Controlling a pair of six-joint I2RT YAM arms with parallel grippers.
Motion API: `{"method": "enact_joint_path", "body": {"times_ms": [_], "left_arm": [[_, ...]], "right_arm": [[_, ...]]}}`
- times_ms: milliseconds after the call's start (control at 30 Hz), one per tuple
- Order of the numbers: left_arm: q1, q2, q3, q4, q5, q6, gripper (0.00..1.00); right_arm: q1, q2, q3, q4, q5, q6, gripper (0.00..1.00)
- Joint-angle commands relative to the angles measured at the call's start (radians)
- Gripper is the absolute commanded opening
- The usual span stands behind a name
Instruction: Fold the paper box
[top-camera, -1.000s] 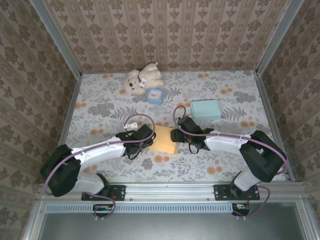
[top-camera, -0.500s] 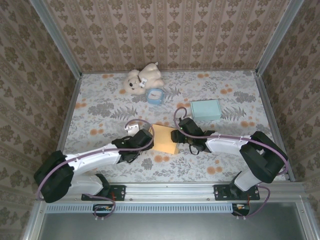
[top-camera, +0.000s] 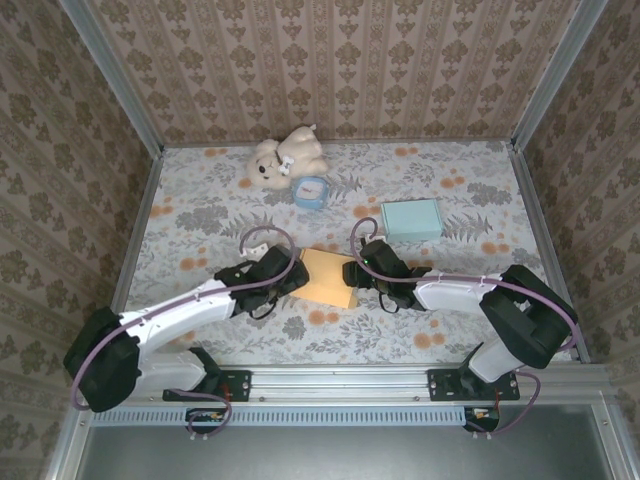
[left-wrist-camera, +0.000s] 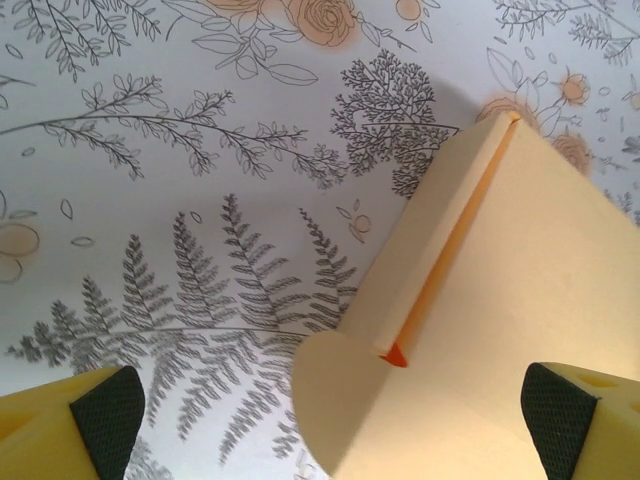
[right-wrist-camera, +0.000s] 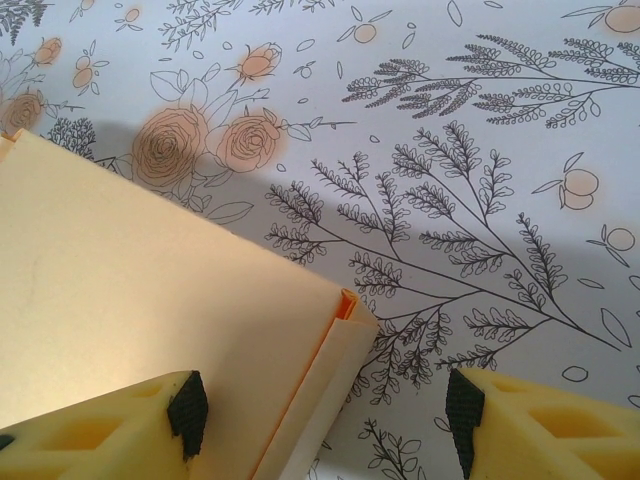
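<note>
Paper box (top-camera: 330, 278) lies flat on the table (top-camera: 200, 220), directly between the two hands and touching or almost touching both.

Left hand (top-camera: 288, 274) has its fingers spread wide. In its wrist view the box's rounded corner flap (left-wrist-camera: 345, 400) sits in the gap and nothing is gripped. Right hand (top-camera: 362, 270) has its fingers apart, straddling the box's folded edge strip (right-wrist-camera: 320, 400). One pad (right-wrist-camera: 187, 415) is over the card, the other over bare table, not clamped (contact of that pad is unclear).

Risks, judged:
- The box is loose, so a push from either hand could skid or turn it toward the other hand.
- Closing on the thin flap off-centre could crease or crush it instead of folding along the score.
- The two hands are close, so there is some collision risk over the box.

Counts:
- hands: 2
- paper box: 1
- teddy bear (top-camera: 285, 155): 1, well beyond both hands
- small blue clock (top-camera: 311, 190): 1, beyond the hands
- pale blue box (top-camera: 411, 219): 1, beyond the right hand
</note>
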Motion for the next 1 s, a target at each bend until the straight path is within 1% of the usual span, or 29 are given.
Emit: {"method": "enact_joint_path", "body": {"times_ms": [0,133,267,467,600,733,967], "left_arm": [[0.007,0.032,0.106,-0.13,0.052,-0.108,1.0],[0.017,0.084,0.159,-0.144,0.048,-0.135,1.0],[0.039,0.158,0.195,-0.138,0.062,-0.121,1.0],[0.069,0.279,0.227,-0.088,0.152,-0.118,1.0],[0.068,0.342,0.263,-0.083,0.201,-0.111,1.0],[0.064,0.359,0.29,-0.089,0.216,-0.109,1.0],[0.051,0.354,0.301,-0.124,0.205,-0.126,1.0]], "right_arm": [[0.01,0.002,-0.029,-0.023,0.01,-0.005,0.67],[0.01,-0.004,-0.035,-0.014,0.006,-0.009,0.67],[0.009,-0.013,-0.039,-0.007,-0.004,-0.013,0.67],[0.009,-0.006,-0.047,0.013,-0.013,-0.024,0.67],[0.01,0.008,-0.051,0.026,-0.014,-0.03,0.67],[0.01,0.018,-0.053,0.04,-0.018,-0.031,0.67],[0.009,0.032,-0.055,0.054,-0.023,-0.035,0.67]]}}
